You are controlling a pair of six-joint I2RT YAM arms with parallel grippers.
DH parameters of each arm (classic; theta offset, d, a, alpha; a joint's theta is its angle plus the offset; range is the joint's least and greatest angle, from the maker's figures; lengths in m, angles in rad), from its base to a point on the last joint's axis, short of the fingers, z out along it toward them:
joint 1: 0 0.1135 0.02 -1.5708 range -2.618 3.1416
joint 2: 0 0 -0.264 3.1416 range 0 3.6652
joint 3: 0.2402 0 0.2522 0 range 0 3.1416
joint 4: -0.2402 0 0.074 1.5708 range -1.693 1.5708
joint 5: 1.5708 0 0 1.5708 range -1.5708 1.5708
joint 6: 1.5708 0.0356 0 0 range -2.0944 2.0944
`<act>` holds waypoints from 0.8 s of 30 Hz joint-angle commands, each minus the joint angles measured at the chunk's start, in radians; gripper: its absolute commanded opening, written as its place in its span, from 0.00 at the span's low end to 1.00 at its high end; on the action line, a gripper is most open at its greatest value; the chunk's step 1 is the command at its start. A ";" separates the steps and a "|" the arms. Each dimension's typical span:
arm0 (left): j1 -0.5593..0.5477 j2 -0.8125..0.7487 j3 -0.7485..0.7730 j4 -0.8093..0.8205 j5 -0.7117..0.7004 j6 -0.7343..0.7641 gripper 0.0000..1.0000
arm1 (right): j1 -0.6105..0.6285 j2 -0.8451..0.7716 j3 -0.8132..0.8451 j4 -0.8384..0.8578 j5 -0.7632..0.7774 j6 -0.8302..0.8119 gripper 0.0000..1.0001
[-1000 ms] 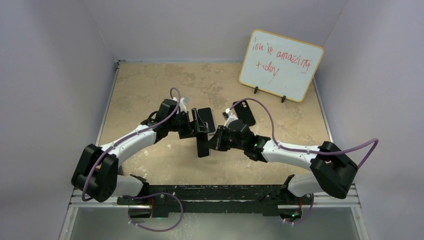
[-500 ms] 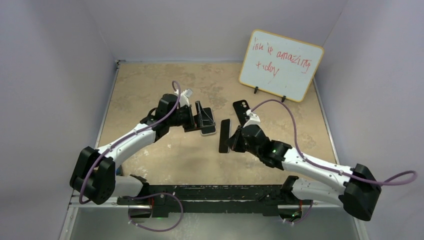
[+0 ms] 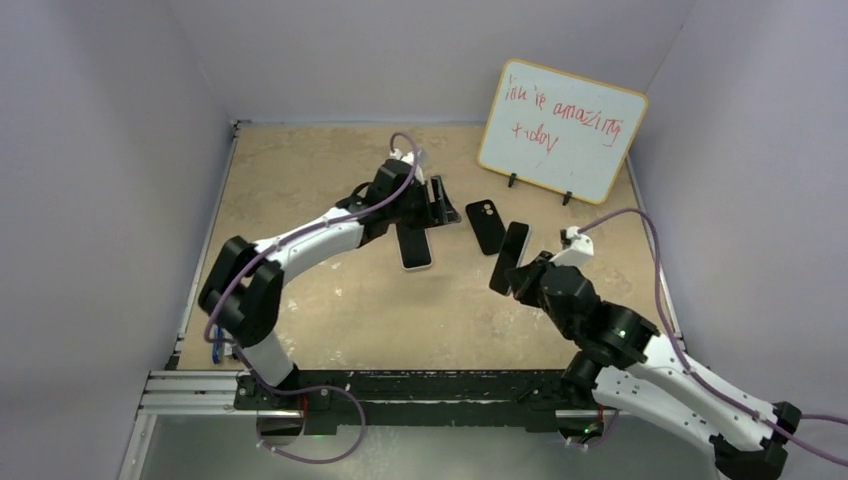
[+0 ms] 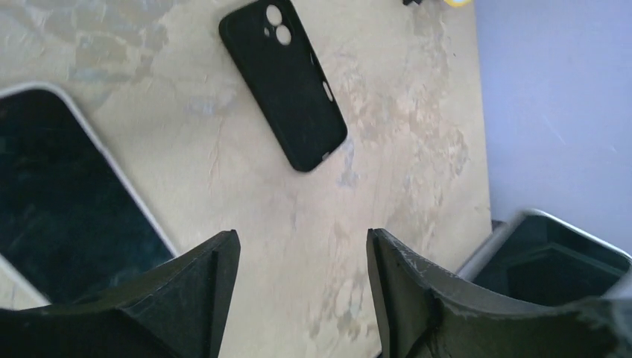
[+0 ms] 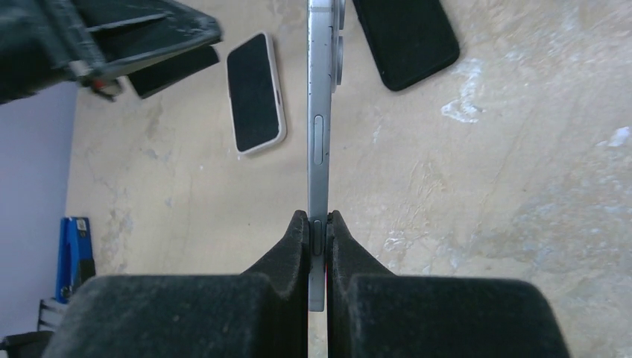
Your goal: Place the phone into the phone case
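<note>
Right claw clenched on silver phone, held edge-on above counter; left claw released, empty, hovering between white-rimmed phone and black case lying flat

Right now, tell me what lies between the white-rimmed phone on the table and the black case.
Only bare tabletop; the left wrist view shows the white-rimmed phone and black case apart with nothing between.

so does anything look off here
There are two phones. The right fingers pinch a silver phone edge-on in the air, while a second phone lies screen up on the table near the black case. Nothing looks spilled or broken.
</note>
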 commanded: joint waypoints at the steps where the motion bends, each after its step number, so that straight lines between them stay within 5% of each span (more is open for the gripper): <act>1: -0.052 0.148 0.170 -0.004 -0.160 0.031 0.63 | 0.000 -0.120 0.062 -0.064 0.127 0.026 0.00; 15: -0.097 0.551 0.501 -0.032 -0.341 0.001 0.54 | 0.000 -0.259 0.041 -0.147 0.167 0.074 0.00; 24: -0.097 0.661 0.554 -0.002 -0.325 0.011 0.52 | 0.000 -0.295 0.016 -0.164 0.184 0.086 0.00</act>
